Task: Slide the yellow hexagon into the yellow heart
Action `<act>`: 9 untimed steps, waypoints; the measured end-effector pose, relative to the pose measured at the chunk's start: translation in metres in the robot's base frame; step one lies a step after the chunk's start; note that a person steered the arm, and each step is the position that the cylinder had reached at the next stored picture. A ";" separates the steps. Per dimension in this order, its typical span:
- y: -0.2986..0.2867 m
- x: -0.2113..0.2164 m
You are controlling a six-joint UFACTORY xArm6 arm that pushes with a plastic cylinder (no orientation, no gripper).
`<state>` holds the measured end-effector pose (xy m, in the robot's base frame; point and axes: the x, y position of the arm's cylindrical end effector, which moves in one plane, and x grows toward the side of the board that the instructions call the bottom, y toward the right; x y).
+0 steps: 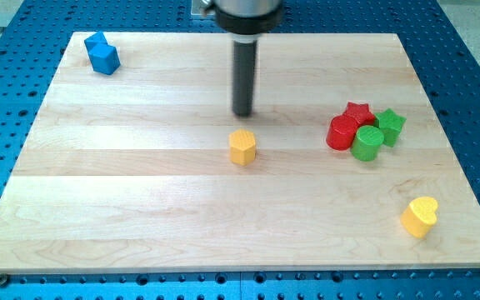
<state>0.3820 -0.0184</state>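
The yellow hexagon [242, 147] sits near the middle of the wooden board [140, 192]. The yellow heart [420, 217] lies at the view's lower right, far from the hexagon. My tip [242, 113] is just above the hexagon toward the view's top, a short gap away and not touching it. The dark rod rises straight up from the tip to the view's top edge.
A cluster at the view's right holds a red cylinder [341, 132], a red star [358, 113], a green cylinder [367, 143] and a green block [389, 126]. Two touching blue blocks [102, 55] sit at the board's top left corner. A blue perforated table surrounds the board.
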 end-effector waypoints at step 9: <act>0.135 0.156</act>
<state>0.5384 0.1165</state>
